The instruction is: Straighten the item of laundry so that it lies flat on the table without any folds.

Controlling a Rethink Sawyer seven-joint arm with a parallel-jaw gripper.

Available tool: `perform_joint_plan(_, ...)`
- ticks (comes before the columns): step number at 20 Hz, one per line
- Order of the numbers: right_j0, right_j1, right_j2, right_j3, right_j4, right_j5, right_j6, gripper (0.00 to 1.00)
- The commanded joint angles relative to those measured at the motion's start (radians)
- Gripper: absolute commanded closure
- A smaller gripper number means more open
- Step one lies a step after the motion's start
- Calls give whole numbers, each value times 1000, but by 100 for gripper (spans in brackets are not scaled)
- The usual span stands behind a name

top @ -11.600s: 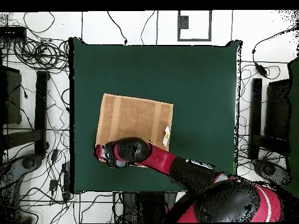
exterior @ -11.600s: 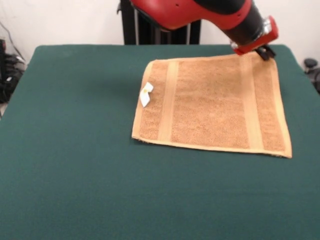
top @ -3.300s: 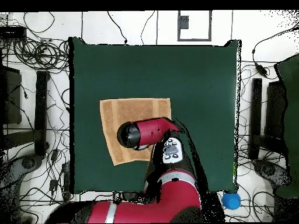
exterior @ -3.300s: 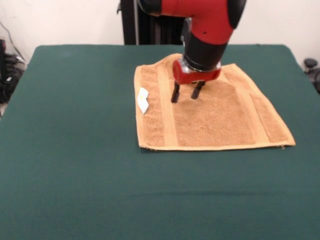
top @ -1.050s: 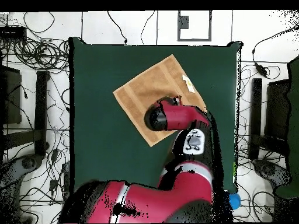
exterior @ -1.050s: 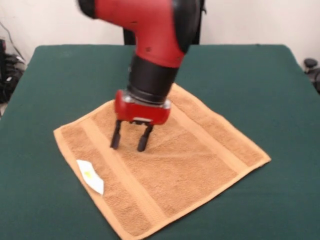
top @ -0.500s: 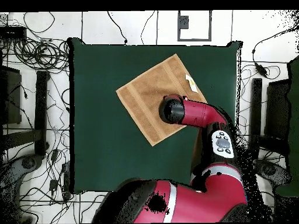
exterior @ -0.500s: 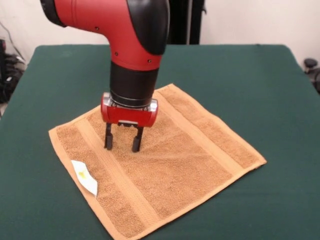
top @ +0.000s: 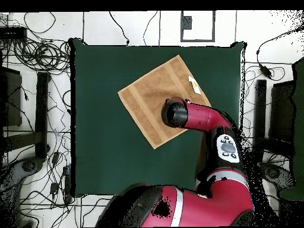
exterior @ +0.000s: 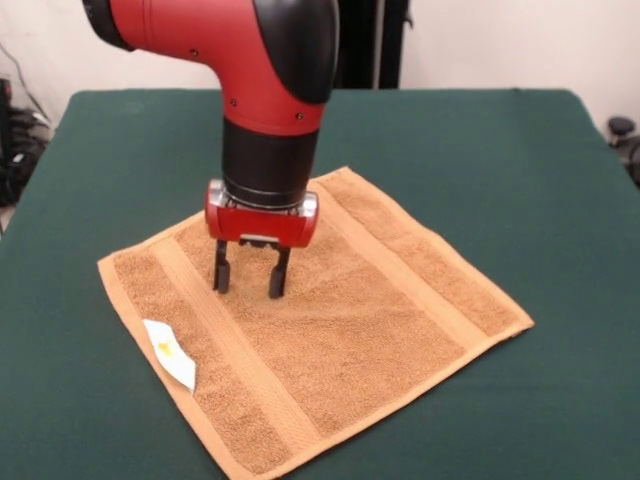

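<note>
Black gripper (exterior: 249,280) fingers (exterior: 221,276) hang spread apart from a red plate at the wrist, pointing straight down with nothing between them, their tips at or just above the pile of the orange-tan towel (exterior: 340,330); contact cannot be told. The arm (exterior: 262,90) above is red with a black collar and rises out of the front view's top edge. From overhead the arm's end (top: 173,113) covers the towel's (top: 148,101) middle. The towel lies spread flat on the dark green table (exterior: 520,150), turned like a diamond against the table's edges, with no fold showing. Two flat woven bands (exterior: 225,348) cross it. A small white tag (exterior: 170,354) lies at the edge towards the front view's lower left, on the towel's border.
</note>
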Motion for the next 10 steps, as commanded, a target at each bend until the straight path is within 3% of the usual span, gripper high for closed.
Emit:
perform_joint_plan(1,59,22,107,119,62,293,111,0)
perform_joint_plan(2,59,-22,101,189,61,296,120,0)
perform_joint_plan(10,54,-143,98,285,71,361,121,0)
